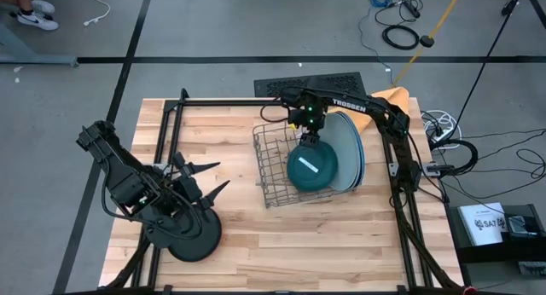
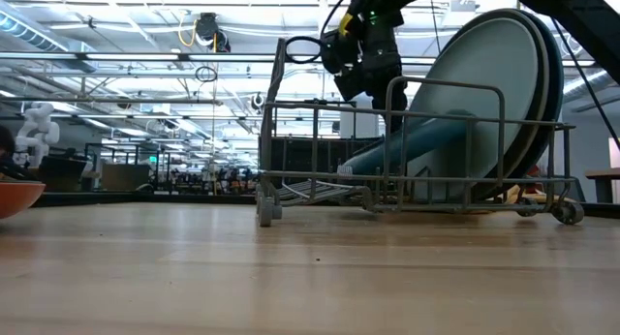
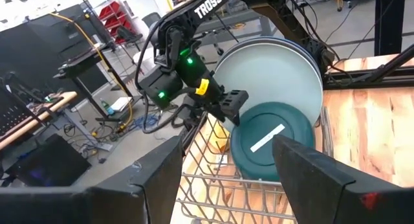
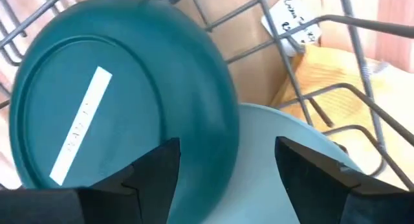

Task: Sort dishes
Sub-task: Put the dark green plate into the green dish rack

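Note:
A wire dish rack (image 1: 277, 163) stands near the middle of the table's far side. In it, large plates stand on edge: a pale one (image 1: 341, 146) in front and a bright blue one (image 1: 362, 159) behind. A smaller dark teal plate (image 1: 313, 169) with a white label leans tilted against the pale plate, its lower edge on the rack floor. My right gripper (image 1: 309, 140) hangs open above the teal plate's upper rim (image 4: 223, 114), fingers pointing down and straddling it without touching. My left gripper (image 1: 215, 177) waits open at the near left, aimed toward the rack. A black plate (image 1: 188, 237) lies below the left arm.
An orange-red plate's edge (image 2: 12, 196) shows at the left of the low view. A yellow-orange cloth (image 1: 394, 95) lies behind the rack at the far right corner. The rack's wires (image 4: 336, 88) rise close around the right gripper. Bare wood (image 1: 299, 244) lies in front of the rack.

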You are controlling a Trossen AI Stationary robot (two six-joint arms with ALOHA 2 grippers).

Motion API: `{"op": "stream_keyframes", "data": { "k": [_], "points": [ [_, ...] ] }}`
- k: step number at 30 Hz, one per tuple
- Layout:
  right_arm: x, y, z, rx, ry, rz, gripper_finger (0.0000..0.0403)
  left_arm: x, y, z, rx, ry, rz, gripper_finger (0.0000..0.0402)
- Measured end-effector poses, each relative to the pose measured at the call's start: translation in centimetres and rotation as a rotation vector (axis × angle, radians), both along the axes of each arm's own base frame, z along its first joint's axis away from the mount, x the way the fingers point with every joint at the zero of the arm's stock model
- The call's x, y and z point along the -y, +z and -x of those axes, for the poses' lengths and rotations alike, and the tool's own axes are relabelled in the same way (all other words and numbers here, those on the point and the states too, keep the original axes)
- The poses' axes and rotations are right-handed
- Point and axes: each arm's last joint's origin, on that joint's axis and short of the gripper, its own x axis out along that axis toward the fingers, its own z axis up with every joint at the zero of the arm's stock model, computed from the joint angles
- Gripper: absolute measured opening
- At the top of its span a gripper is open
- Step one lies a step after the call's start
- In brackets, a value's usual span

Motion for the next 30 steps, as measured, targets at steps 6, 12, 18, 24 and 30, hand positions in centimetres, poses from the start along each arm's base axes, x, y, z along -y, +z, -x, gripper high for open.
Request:
{"op": "stream_keyframes", "data": {
  "k": [6, 12, 18, 24, 30],
  "points": [
    [-0.1, -0.5, 0.1, 0.029, -0.022, -0.112, 0.0247, 0.0, 0.0, 0.0, -0.003, -0.001, -0.002, 0.024],
    [-0.3, -2.1, 0.6, -0.029, -0.007, -0.14, 0.0247, 0.0, 0.0, 0.0, -0.007, -0.006, 0.002, 0.024],
    [-0.6, -3.1, 1.0, -0.056, -0.016, -0.188, 0.0247, 0.0, 0.0, 0.0, -0.01, -0.01, 0.005, 0.024],
    [-1.3, -3.2, 0.7, -0.041, -0.009, -0.242, 0.0247, 0.0, -0.1, 0.0, -0.013, -0.01, 0.003, 0.024],
    [-2.1, -3.3, 0.3, -0.032, 0.03, -0.258, 0.0221, 0.0, -0.1, 0.0, -0.013, -0.01, 0.003, 0.024]
  ]
}}
